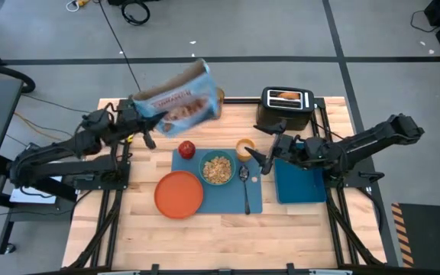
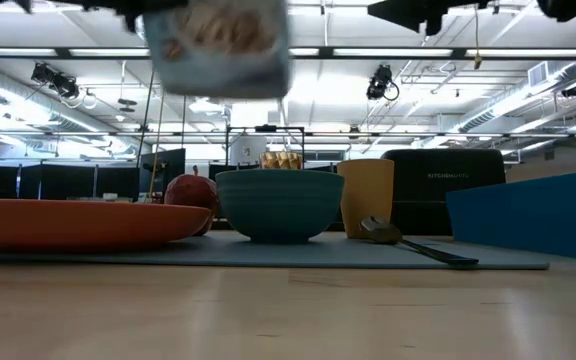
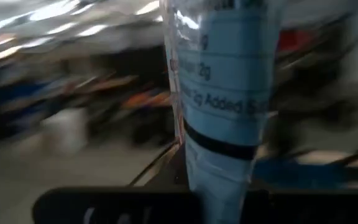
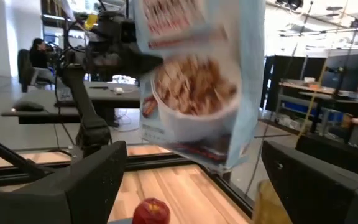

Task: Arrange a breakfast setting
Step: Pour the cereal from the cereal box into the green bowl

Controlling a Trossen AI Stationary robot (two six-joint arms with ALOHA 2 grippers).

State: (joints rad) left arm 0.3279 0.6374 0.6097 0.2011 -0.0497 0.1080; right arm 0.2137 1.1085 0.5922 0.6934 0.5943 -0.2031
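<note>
Two hands are up: the left hand (image 1: 137, 122) grips the blue cereal box (image 1: 178, 103), lifted behind the cereal-filled teal bowl (image 1: 217, 168), likely done pouring. The right hand (image 1: 266, 156), fingers spread and empty, hovers beside the small orange cup (image 1: 244, 147).

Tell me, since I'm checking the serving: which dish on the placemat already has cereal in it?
The teal bowl, mid-placemat between the apple and spoon. It holds cereal; the orange plate in front-left is bare.
</note>
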